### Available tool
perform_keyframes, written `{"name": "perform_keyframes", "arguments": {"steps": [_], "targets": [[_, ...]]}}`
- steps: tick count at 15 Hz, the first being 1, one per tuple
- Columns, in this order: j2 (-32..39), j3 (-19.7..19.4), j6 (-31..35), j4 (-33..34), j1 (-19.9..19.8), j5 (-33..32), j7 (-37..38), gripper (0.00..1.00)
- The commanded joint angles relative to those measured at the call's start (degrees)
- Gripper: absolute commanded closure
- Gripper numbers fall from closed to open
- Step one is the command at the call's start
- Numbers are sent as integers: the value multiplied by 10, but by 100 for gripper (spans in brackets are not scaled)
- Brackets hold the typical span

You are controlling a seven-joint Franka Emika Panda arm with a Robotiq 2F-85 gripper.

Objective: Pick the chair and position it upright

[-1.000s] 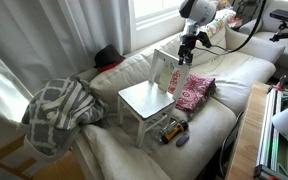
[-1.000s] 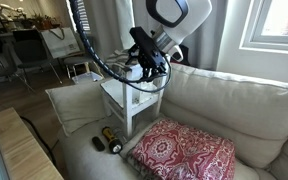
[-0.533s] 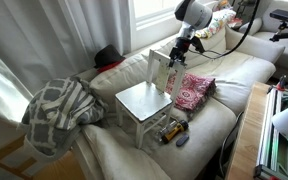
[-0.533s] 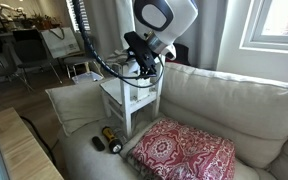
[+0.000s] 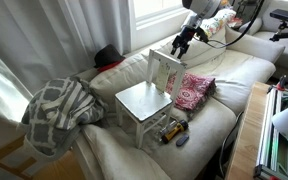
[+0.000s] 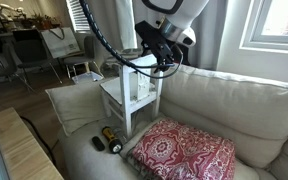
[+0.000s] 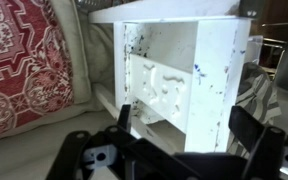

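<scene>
The small white chair (image 5: 144, 100) stands upright on its four legs on the beige sofa, its open-frame backrest (image 5: 164, 70) toward the pink patterned cushion. It also shows in an exterior view (image 6: 132, 95). My gripper (image 5: 181, 45) hangs above and just beyond the backrest top, apart from it; it shows in an exterior view (image 6: 162, 62) too. In the wrist view the chair frame (image 7: 174, 70) fills the middle, and my gripper (image 7: 187, 125) is open and empty, its dark fingers (image 7: 252, 128) spread wide.
A pink patterned cushion (image 5: 194, 90) lies next to the chair, also seen in an exterior view (image 6: 184, 150). A black-and-yellow flashlight (image 5: 171, 128) lies at the seat's front edge. A grey checked blanket (image 5: 59, 110) drapes the sofa arm. A window is behind.
My gripper has risen off the chair's backrest and drawn back above it. The chair has stayed upright in the same place.
</scene>
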Motion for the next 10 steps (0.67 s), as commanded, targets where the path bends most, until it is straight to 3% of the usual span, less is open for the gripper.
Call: {"name": "perform_keyframes", "arguments": {"steps": [1,7,10], "targets": [[-47,-30,36,-21,-12,22,-42,0],[-136,-74,9,-46,-45,46,-168,0],[-177,-103,-19,-69,-45,26,-210,0]]}}
